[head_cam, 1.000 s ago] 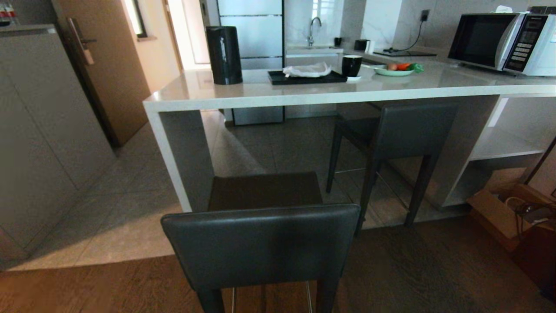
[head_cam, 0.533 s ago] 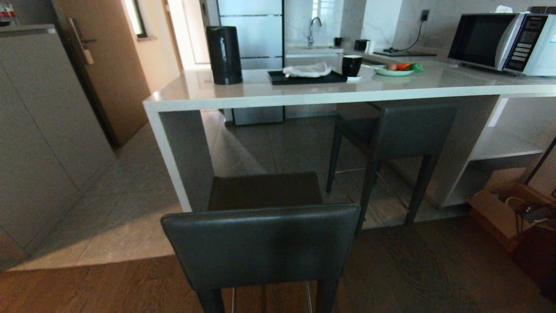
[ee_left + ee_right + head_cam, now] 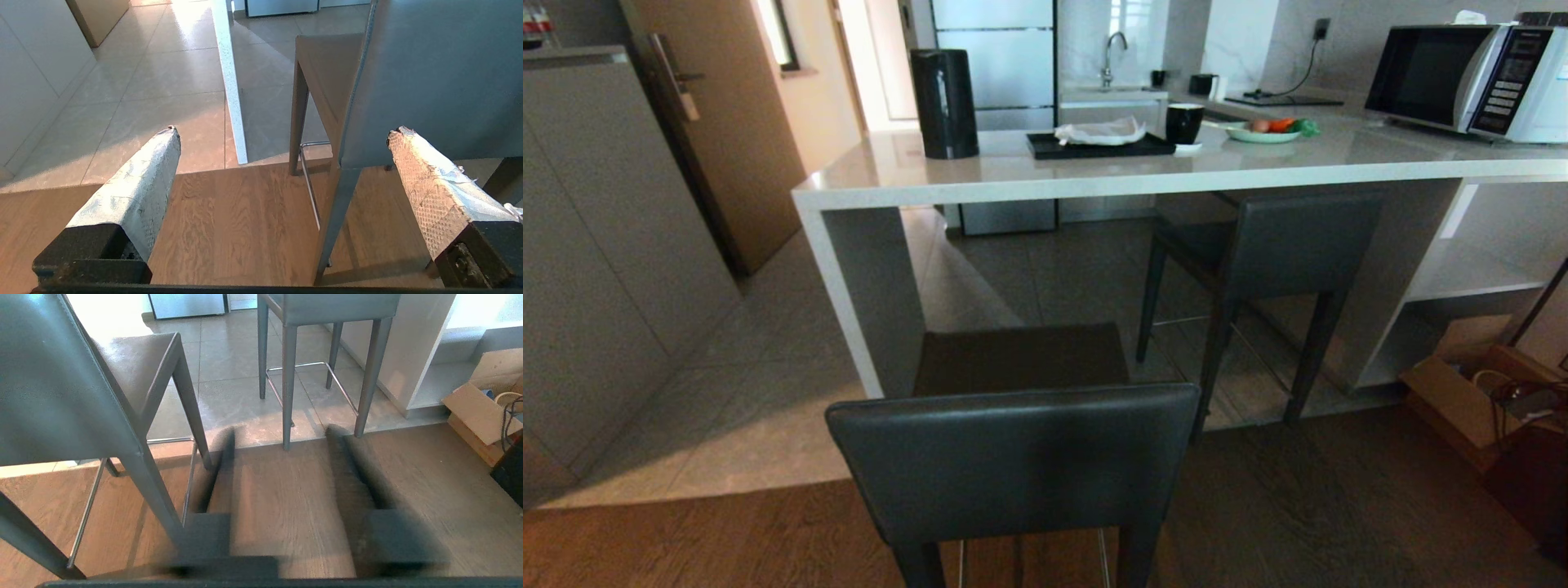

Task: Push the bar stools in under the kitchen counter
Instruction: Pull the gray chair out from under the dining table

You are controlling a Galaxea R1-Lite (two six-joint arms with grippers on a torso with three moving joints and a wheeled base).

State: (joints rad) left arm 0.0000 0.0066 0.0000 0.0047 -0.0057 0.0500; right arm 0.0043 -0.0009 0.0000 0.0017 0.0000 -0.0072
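Near bar stool [image 3: 1013, 457]: backrest in dark grey leather-like covering, smooth, soft sheen; seat matt; footrest thin bright metal.
Far bar stool [image 3: 1270, 245]: same covering; slim dark matt legs.
Kitchen counter [image 3: 1094, 175]: pale speckled stone worktop, glossy, reflective.
Floor [image 3: 1339, 506]: brown wood planks with visible grain nearest the camera; beyond, grey tiles [image 3: 768, 408], smooth with a slight shine.
Left gripper [image 3: 282, 130]: fingers wrapped in worn whitish tape, one pad rough and cross-hatched.
Box [image 3: 1462, 400]: plain brown cardboard, matt.

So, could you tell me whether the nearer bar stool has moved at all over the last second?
No. The nearer bar stool sits in the same spot against the kitchen counter and its slab end leg, its seat not yet under the worktop.
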